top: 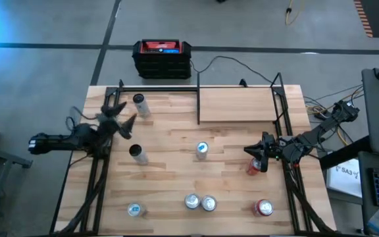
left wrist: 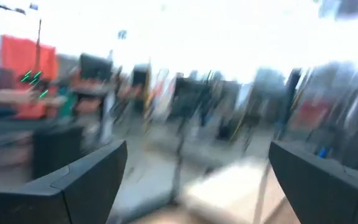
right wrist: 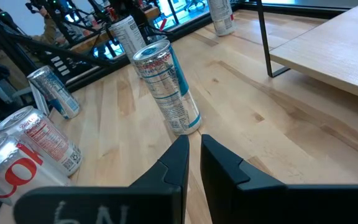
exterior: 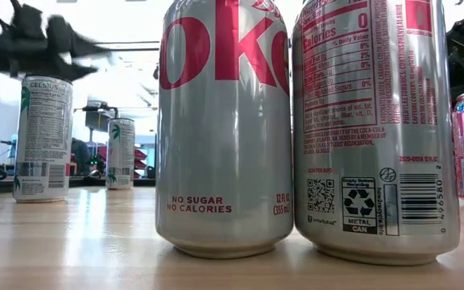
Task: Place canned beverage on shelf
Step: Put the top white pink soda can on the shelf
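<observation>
While right gripper (top: 263,157) is closed | blue can (right wrist: 166,87) just ahead, untouched

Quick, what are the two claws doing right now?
Left claw: open, holding nothing, raised over the table's left side.
Right claw: shut, empty, beside a red can.

Shelf (top: 237,104): a small rectangular light-wood board framed by thin black rods, raised above the far right part of the worktop, with nothing on it. Cans stand upright on the worktop: a blue-topped can (top: 202,150) at centre, two silver cans (top: 200,202) touching near the front edge.
</observation>
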You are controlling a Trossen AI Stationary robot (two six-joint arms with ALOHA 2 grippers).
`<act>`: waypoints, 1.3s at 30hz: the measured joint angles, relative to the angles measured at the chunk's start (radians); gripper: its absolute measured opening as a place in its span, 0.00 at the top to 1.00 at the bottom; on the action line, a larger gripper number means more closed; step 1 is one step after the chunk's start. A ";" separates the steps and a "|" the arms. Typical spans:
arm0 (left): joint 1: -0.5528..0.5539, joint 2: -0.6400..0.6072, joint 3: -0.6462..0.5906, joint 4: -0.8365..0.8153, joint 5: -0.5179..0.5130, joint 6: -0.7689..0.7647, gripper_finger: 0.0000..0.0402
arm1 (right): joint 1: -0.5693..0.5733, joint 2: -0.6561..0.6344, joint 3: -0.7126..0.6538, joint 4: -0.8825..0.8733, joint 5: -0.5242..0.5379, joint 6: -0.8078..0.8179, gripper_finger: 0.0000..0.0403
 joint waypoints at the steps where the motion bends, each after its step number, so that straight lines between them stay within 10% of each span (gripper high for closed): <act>1: 0.000 0.000 0.008 0.072 0.033 -0.007 0.06 | 0.000 0.000 0.000 0.000 0.000 0.000 0.93; 6: 0.000 0.005 0.169 0.107 0.082 -0.005 0.06 | 0.000 0.000 0.000 0.000 0.000 0.000 0.93; 12: 0.000 0.162 0.499 -0.337 0.070 0.042 0.06 | 0.000 0.000 0.000 0.000 0.000 0.000 0.93; 23: 0.001 0.681 1.023 -0.955 -0.437 -0.378 0.06 | 0.000 0.000 0.000 0.000 0.000 0.000 0.93; 32: 0.036 1.005 1.346 -1.431 -0.398 -0.838 0.06 | 0.000 0.000 0.000 0.000 0.000 0.000 0.93; 39: 0.154 1.204 1.580 -1.547 -0.300 -0.891 0.06 | 0.000 0.000 0.000 0.000 0.000 0.000 0.93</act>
